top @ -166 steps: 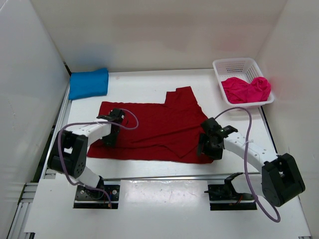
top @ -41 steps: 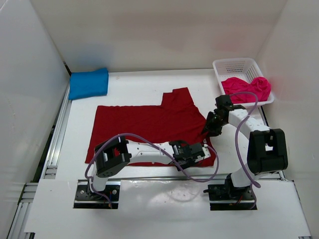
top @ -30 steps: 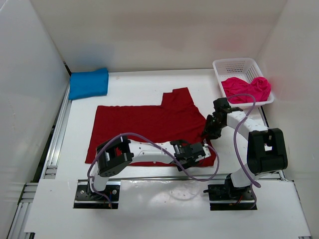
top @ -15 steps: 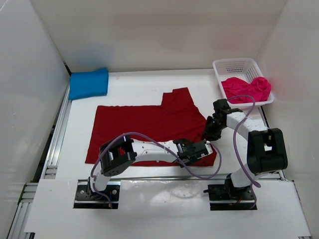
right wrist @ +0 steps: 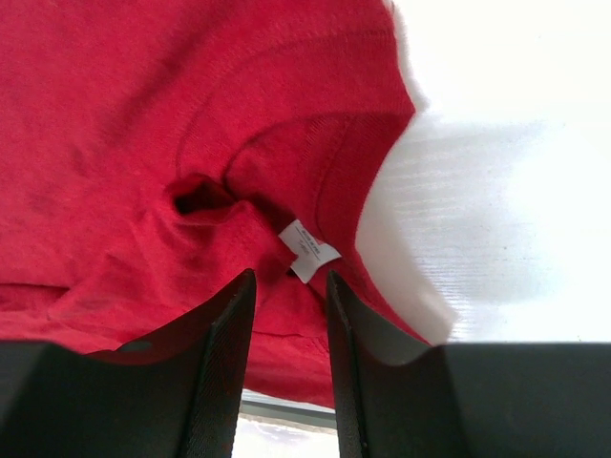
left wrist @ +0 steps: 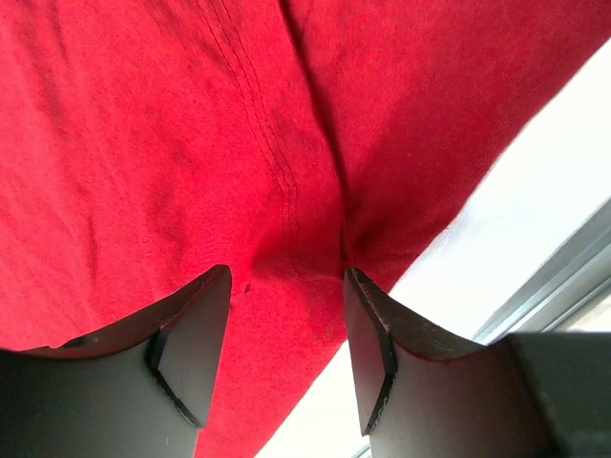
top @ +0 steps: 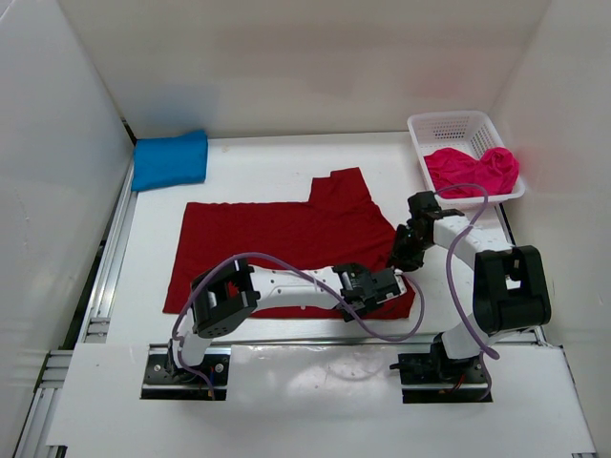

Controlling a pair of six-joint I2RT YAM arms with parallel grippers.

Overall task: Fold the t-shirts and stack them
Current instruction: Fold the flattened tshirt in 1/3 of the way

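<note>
The dark red t-shirt [top: 277, 239] lies spread flat mid-table. My left gripper [top: 379, 287] [left wrist: 286, 277] rests on its near right corner, open, both tips pressing the cloth, which puckers at the right fingertip [left wrist: 355, 286]. My right gripper [top: 405, 250] [right wrist: 291, 277] sits at the shirt's right edge over the collar, open by a narrow gap, with the white neck label [right wrist: 308, 250] just beyond its tips. The blue t-shirt [top: 170, 159] lies folded at the back left. The pink t-shirt [top: 473, 170] is bunched in the basket.
The white mesh basket [top: 449, 124] stands at the back right beside the right wall. White walls close in the left, back and right. A metal rail [top: 315, 339] runs along the table's near edge, just past the red shirt's hem.
Since several seconds ago the left arm crossed from the shirt's left side to its near right corner, the right gripper went to the collar, and the shirt flattened. In the last second the left gripper edged right.
</note>
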